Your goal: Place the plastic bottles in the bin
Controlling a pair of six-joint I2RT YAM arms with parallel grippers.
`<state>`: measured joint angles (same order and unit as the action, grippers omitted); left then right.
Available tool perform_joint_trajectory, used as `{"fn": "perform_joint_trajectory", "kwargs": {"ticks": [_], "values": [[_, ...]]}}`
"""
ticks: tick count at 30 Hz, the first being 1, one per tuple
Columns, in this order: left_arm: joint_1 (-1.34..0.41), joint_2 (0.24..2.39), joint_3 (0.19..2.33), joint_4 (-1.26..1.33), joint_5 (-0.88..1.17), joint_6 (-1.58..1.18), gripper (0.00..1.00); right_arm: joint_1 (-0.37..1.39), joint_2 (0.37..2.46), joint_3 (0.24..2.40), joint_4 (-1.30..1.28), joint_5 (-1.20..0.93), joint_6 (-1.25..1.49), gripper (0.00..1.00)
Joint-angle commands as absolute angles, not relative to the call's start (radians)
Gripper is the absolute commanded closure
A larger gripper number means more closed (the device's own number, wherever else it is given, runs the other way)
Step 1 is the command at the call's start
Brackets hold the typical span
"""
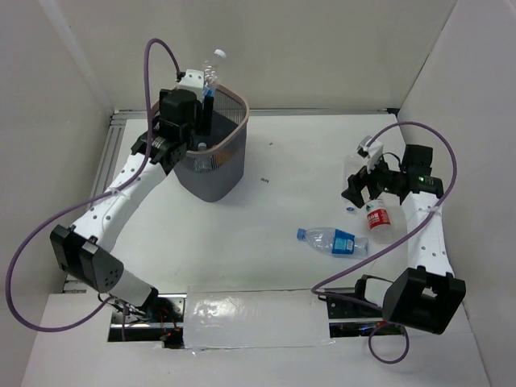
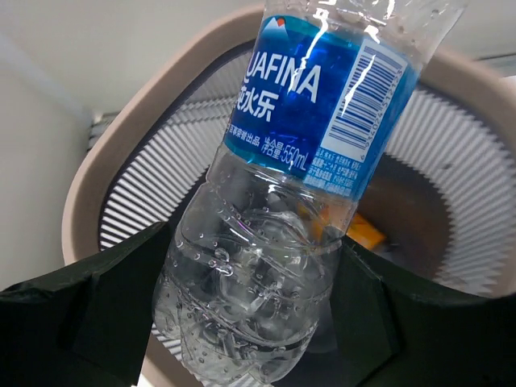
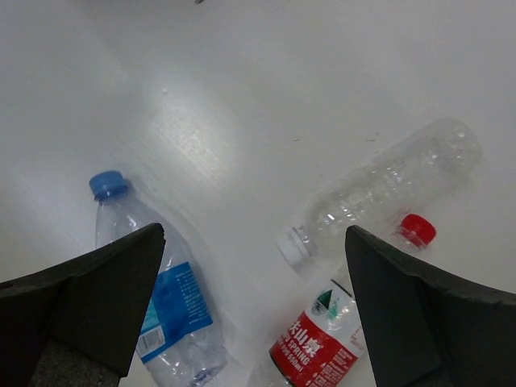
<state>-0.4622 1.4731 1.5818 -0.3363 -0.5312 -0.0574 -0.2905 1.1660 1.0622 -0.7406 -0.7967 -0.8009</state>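
upper left, the left pincer (image 1: 207,95) grips a blue-label bottle (image 1: 213,71) over the bin (image 1: 242,121), poised to drop it in. at right, the right pincer (image 1: 360,181) hangs open above the red-label bottle (image 1: 376,216) on the worktop (image 1: 282,177), likely its next pick.

Released bottle (image 2: 274,242): clear plastic, glossy, ribbed and dimpled, between left claw's opening fingers; blue film label, shiny.
Bin (image 2: 85,185): under that claw; slotted plastic, dark; rim smooth, pale, matt.
Fingers (image 3: 89,298): black, matt; grey pad rougher.
Table (image 3: 201,89): white, smooth, soft sheen under right claw (image 3: 254,314).
Plain bottle (image 3: 387,181): ahead of right claw, clear crinkled plastic.
Red-label bottle (image 3: 318,351): glossy label, smooth red cap.
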Motion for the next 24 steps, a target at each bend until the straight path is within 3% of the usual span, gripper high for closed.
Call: {"fn": "perform_joint_trajectory", "kwargs": {"ticks": [1, 3, 11, 18, 24], "values": [[-0.413, 1.523, 1.653, -0.344, -0.577, -0.071, 0.17, -0.259, 1.131, 1.02, -0.865, -0.828, -0.96, 0.0], [-0.413, 1.523, 1.683, -0.344, -0.549, -0.071, 0.0, -0.212, 1.121, 1.006, -0.9, -0.809, -1.026, 0.0], [-0.534, 1.43, 1.726, -0.35, -0.425, -0.08, 0.0, 0.027, 1.101, 0.848, -0.878, -0.623, -1.026, 0.0], [-0.788, 1.203, 1.433, -0.325, -0.172, -0.081, 0.0, 0.112, 1.12, 0.721, -0.755, -0.479, -0.942, 0.0], [-0.946, 1.082, 1.155, -0.325, -0.224, -0.225, 0.0, 0.121, 1.138, 0.646, -0.689, -0.373, -0.942, 0.0]]}}
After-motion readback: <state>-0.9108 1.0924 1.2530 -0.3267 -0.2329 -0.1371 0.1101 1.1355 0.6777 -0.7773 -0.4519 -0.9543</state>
